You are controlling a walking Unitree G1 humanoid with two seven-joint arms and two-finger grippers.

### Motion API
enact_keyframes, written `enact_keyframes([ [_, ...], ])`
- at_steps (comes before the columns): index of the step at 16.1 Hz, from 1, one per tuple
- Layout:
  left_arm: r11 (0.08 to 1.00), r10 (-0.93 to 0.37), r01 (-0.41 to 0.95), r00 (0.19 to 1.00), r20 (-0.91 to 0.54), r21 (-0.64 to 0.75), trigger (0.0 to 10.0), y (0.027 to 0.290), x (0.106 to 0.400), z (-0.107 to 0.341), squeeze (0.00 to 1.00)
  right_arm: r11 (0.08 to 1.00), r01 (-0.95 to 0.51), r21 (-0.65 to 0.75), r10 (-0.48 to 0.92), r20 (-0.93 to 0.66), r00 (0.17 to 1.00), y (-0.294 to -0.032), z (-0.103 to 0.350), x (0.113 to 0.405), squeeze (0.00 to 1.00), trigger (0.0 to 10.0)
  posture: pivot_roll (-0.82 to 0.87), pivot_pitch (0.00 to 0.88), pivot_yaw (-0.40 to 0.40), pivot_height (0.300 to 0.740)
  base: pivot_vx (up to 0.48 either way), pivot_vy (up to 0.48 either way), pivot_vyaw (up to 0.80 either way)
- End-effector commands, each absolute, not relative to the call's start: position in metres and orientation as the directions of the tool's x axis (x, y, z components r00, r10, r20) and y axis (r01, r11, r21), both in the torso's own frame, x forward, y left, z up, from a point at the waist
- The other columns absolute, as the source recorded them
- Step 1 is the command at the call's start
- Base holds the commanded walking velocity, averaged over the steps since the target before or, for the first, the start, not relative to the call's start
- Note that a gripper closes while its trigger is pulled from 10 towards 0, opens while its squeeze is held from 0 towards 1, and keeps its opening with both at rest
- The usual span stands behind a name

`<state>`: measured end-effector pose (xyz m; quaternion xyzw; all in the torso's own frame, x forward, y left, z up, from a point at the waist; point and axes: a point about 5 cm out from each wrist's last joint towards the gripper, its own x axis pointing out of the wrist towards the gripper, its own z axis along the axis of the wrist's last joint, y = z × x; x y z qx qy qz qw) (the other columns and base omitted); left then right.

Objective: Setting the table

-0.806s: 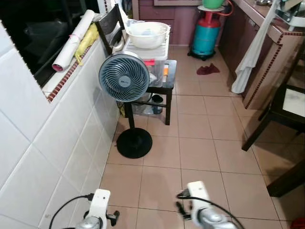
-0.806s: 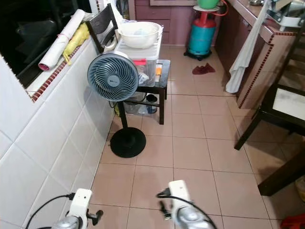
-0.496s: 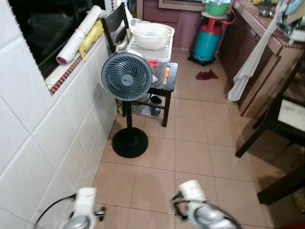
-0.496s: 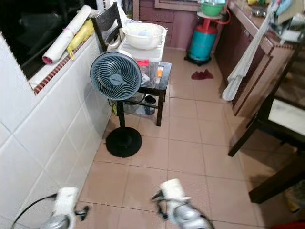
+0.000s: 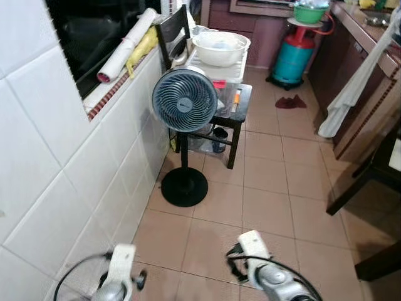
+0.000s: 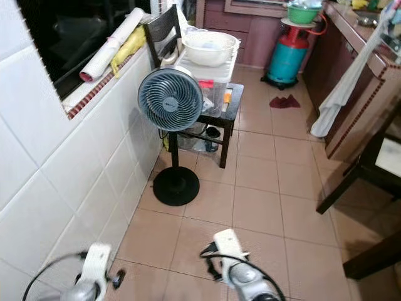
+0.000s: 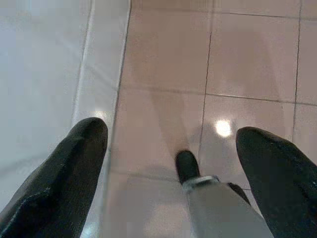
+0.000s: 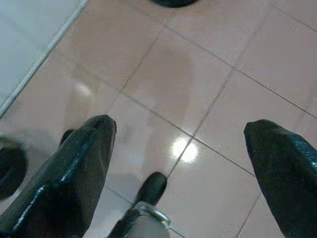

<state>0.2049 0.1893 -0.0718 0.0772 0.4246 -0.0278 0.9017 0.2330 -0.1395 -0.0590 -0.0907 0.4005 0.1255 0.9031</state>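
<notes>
both arms hanging low, left gripper fingers spread wide, right gripper fingers spread wide, nothing held

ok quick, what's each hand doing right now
Left hand: open, holding nothing, over the floor tiles.
Right hand: open, holding nothing, over the floor tiles.

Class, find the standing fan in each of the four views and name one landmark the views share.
Left eye view: the standing fan stands centre-left, beside the tiled wall.
Right eye view: same fan, slightly further left.
Left wrist view: not in it.
Right wrist view: a dark round edge at the top, probably its base.
Shared landmark: the tiled floor.
</notes>
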Motion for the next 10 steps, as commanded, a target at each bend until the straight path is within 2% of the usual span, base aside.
enact_keyframes([
  [1, 0.974, -0.021, 0.187, 0.635, -0.772, 0.127, 10.0, 0.181, 0.210, -0.070, 0.00, 0.973, -0.220, -0.075, 0.094, -0.735, 0.671, -0.151, -0.058, 0.235, 0.00, 10.0, -0.03, 0.000, 0.013, 0.740, 0.000, 0.000, 0.00],
  [4, 0.965, -0.061, 0.234, 0.631, -0.773, 0.115, 10.0, 0.169, 0.214, -0.069, 0.00, 0.980, -0.177, -0.094, 0.045, -0.759, 0.650, -0.170, -0.066, 0.219, 0.00, 10.0, -0.11, 0.000, 0.039, 0.740, 0.000, 0.000, 0.00],
  [6, 0.960, -0.044, 0.242, 0.620, -0.784, 0.138, 10.0, 0.182, 0.209, -0.071, 0.00, 0.987, -0.134, -0.091, 0.016, -0.767, 0.641, -0.173, -0.071, 0.211, 0.00, 10.0, -0.09, 0.000, 0.022, 0.740, 0.000, 0.000, 0.00],
  [9, 0.993, 0.077, 0.013, 0.663, -0.745, 0.114, 10.0, 0.212, 0.208, -0.066, 0.00, 0.963, -0.253, -0.095, 0.094, -0.759, 0.644, -0.156, -0.070, 0.214, 0.00, 10.0, -0.06, 0.000, 0.017, 0.740, 0.000, 0.000, 0.00],
  [10, 0.996, 0.068, -0.011, 0.716, -0.695, 0.085, 10.0, 0.215, 0.216, -0.059, 0.00, 0.969, -0.231, -0.085, 0.099, -0.725, 0.682, -0.154, -0.062, 0.225, 0.00, 10.0, -0.05, 0.000, 0.019, 0.740, 0.000, 0.000, 0.00],
])
